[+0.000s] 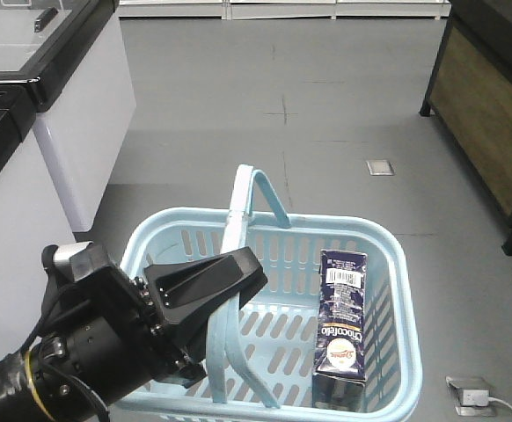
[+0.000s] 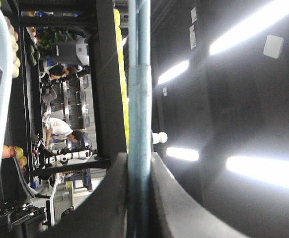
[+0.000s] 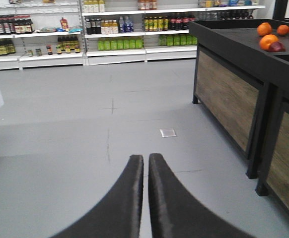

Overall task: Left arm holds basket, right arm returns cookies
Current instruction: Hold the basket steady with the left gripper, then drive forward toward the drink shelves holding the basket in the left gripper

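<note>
Two arms on this rig, but only one is doing any work right now. Biggest thing first: the light blue slotted plastic shopping basket (image 1: 326,221) fills the lower half of the front view, over grey shop floor. I can't tell if it's hanging or resting on the ground.

Next, the bulky black left arm (image 1: 71,360) comes in from the bottom left. Its wedge-shaped left gripper (image 1: 238,280) is clamped on the pale blue hoop handle (image 1: 238,211). The left wrist view backs that up, with a dark finger pressed against each side of the bar.

Then the tall dark navy cookie box (image 1: 342,330), with its white barcode label at the far end. It's inside the basket, in the right half and just beside the right wall. So the cookies aren't out yet.

Smallest bit: the right gripper (image 3: 146,168), seen only from its own wrist camera. Its two black fingers are pressed together with nothing between them, pointing at open floor and far shelves.

What could go wrong, as I see it: the box's weight sits off to one side, so a single pinch on the handle could let the basket tip or slide. The box also hugs the wall, so a finger may catch the rim or the slots. And the right gripper has to spread before going in.
</note>
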